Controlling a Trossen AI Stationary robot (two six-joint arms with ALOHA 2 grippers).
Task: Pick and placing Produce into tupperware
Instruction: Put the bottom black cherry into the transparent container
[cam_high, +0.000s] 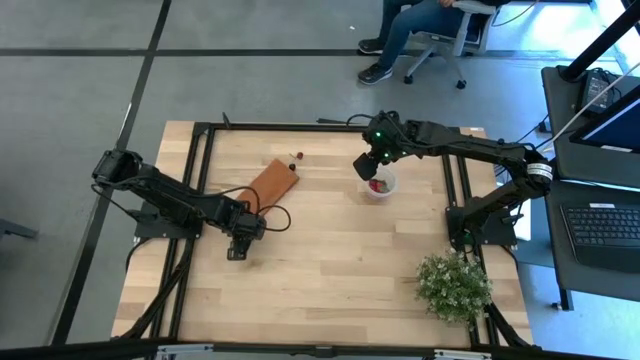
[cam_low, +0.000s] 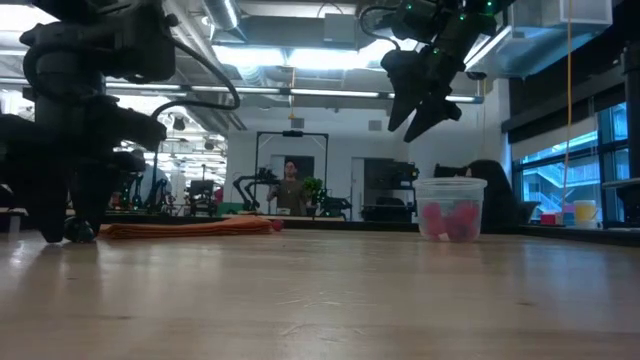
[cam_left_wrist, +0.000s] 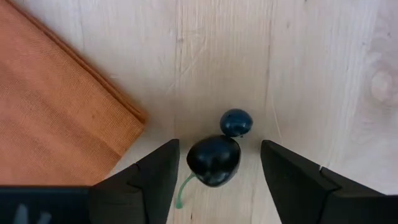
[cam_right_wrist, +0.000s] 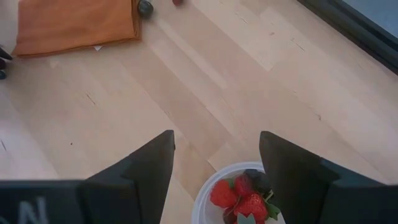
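Nearest the bench's (cam_high: 330, 260) front edge, at its right corner, stands a bushy green plant (cam_high: 455, 285). Farther in on the left side, the left hand (cam_high: 238, 250) is down at the bench surface beside the near end of a folded orange cloth (cam_high: 270, 184). Its fingers are spread and grasp nothing. Between them on the wood lies a dark berry with a green stem (cam_left_wrist: 213, 160), and a smaller dark blue berry (cam_left_wrist: 236, 122) sits touching it just beyond; neither finger touches either fruit in the left wrist view.

Toward the far edge on the right side stands the tupperware (cam_high: 379, 185), a small round translucent cup, upright. It holds red strawberries (cam_right_wrist: 244, 196) with green tops and a dark piece among them; in the low view the red shows through the wall (cam_low: 449, 210). The right hand (cam_high: 368, 166) hangs above it, lifted clear of the rim, its fingers spread with nothing between them.

At the cloth's far end, near the bench's far edge, lie a dark round berry (cam_right_wrist: 145, 7) touching the cloth corner and a small red one (cam_high: 299, 155) just beside it.

Beyond the bench a person (cam_high: 400, 30) sits on a rolling chair.
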